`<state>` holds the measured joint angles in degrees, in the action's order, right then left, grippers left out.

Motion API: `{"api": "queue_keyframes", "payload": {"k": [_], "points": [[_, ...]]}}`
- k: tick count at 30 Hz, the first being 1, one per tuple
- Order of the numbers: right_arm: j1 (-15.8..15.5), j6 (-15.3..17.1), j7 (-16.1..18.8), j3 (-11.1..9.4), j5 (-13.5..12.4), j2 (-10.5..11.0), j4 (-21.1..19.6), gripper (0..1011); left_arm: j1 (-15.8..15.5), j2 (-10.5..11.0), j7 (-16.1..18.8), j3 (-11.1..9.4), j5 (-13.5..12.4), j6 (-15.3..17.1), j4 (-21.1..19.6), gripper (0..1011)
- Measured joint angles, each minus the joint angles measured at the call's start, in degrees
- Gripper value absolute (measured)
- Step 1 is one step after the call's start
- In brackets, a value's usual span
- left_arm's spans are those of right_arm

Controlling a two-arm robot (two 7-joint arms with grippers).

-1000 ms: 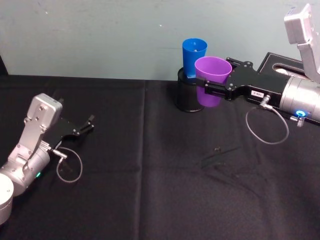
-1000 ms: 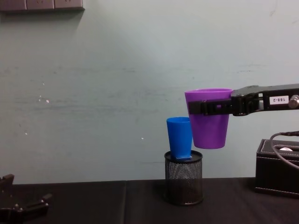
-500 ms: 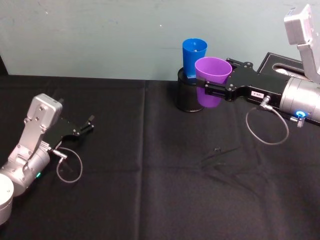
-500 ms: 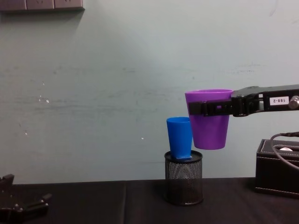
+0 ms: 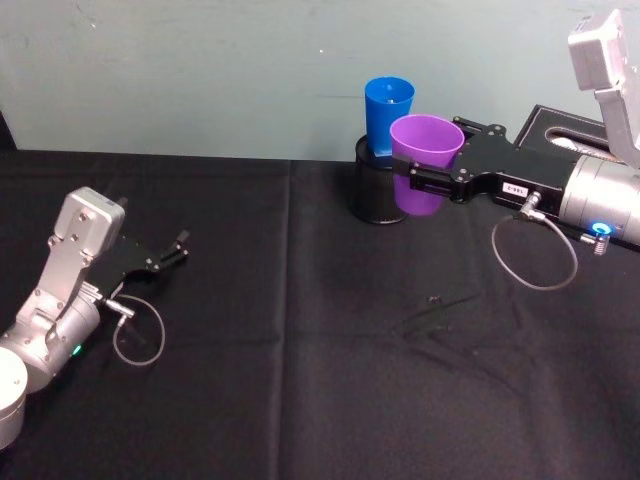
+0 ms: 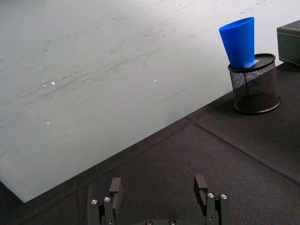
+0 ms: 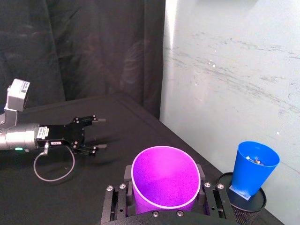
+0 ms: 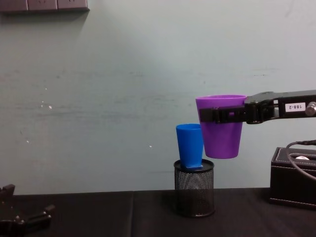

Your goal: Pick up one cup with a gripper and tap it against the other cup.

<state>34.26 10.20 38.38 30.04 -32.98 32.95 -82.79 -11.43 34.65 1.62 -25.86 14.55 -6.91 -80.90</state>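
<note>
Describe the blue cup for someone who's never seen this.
At the far edge of the black table stands a mesh holder. The blue cup stands upright on its top. It is narrower than the purple cup that the right tool holds aloft beside it.

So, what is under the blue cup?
A black mesh pen holder, standing on the black table; the blue cup's base sits on its closed top. Whatever is inside the holder is hidden.
</note>
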Motion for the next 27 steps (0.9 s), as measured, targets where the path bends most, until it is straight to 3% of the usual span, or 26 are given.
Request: {"api": "queue_keyframes", "payload": {"k": [27], "points": [[-0.01, -0.03, 0.01, 0.0, 0.02, 0.0, 0.0, 735, 0.0, 0.0, 0.0, 0.0, 0.0, 0.0, 0.0, 1004]]}}
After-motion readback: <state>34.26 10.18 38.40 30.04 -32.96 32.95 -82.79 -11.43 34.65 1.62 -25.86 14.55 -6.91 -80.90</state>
